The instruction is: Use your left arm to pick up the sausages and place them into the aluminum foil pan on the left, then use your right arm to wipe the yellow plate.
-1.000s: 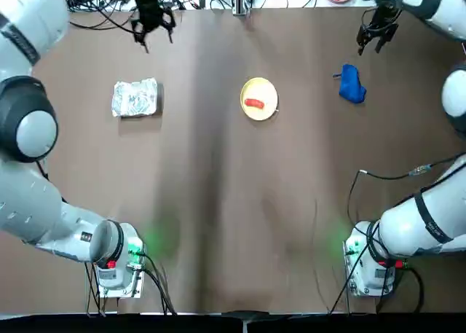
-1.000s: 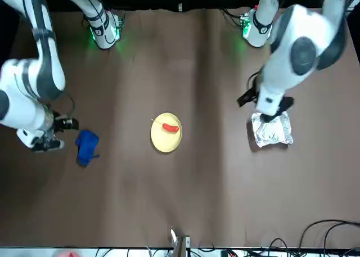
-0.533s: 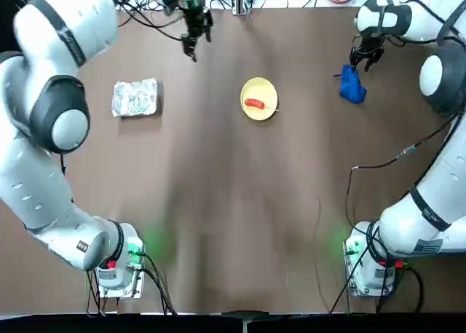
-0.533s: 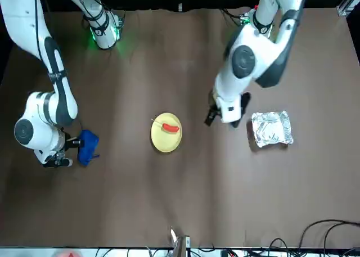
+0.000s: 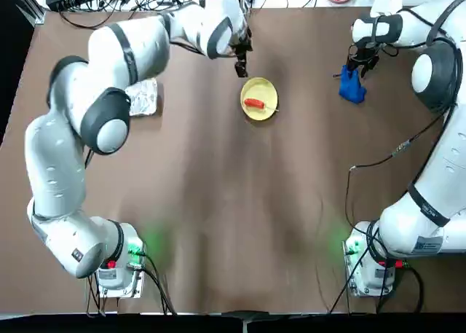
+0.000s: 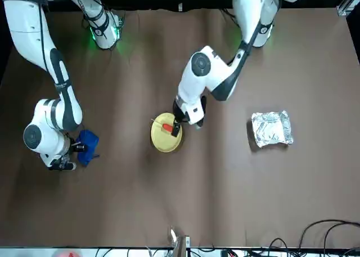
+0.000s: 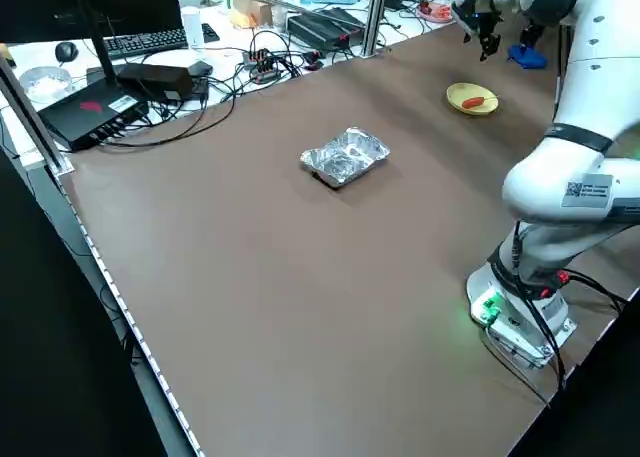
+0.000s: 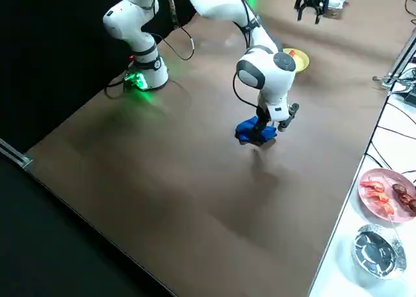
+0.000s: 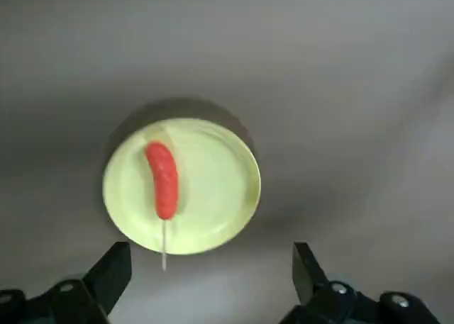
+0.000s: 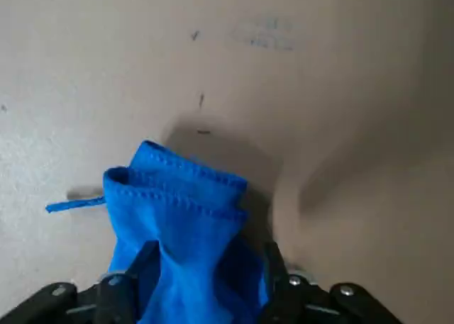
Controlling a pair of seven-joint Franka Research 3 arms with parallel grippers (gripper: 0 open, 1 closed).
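Sausage [image 9: 163,181] on plate [image 9: 220,186], likely soft, slippery; we'd grip mid-body; L jaws above, apart; R jaws apart, astride cloth [image 10: 184,246].

You have a blue cloth [image 10: 181,225] on the table [image 7: 300,307]; a keyboard [image 7: 145,43] and mouse [image 7: 66,52] sit beyond.
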